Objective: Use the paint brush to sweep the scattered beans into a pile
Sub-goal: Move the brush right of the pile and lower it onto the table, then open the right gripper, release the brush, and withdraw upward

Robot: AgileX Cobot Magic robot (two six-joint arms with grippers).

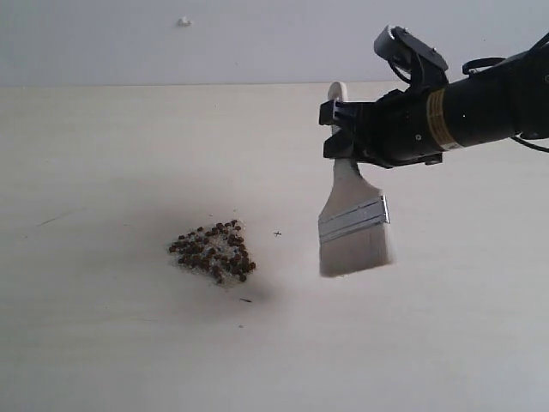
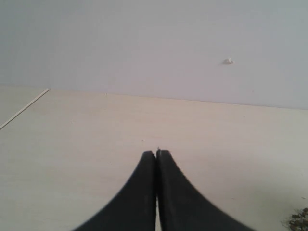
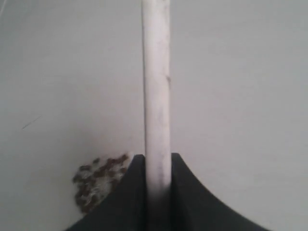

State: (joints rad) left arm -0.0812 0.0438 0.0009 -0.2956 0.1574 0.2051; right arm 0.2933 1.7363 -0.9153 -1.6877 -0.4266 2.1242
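Observation:
The reddish-brown beans lie gathered with white grains in one pile [image 1: 214, 251] on the pale table, left of centre; the pile [image 3: 98, 183] also shows beside the right jaws. The paint brush [image 1: 353, 225] hangs bristles down to the right of the pile, lifted off the table and apart from the beans. My right gripper [image 1: 341, 129] is shut on its pale handle [image 3: 157, 96], held edge-on between the black fingers [image 3: 132, 192]. My left gripper [image 2: 157, 153] is shut with nothing in it, over bare table, and does not appear in the exterior view.
The pale wooden table [image 1: 103, 154] runs back to a light wall. A small white fixture [image 1: 184, 21] sits on that wall. A tiny dark cross mark [image 1: 277, 233] and a dark speck [image 1: 245, 300] lie near the pile. The table's corner edge [image 2: 24, 108] shows in the left wrist view.

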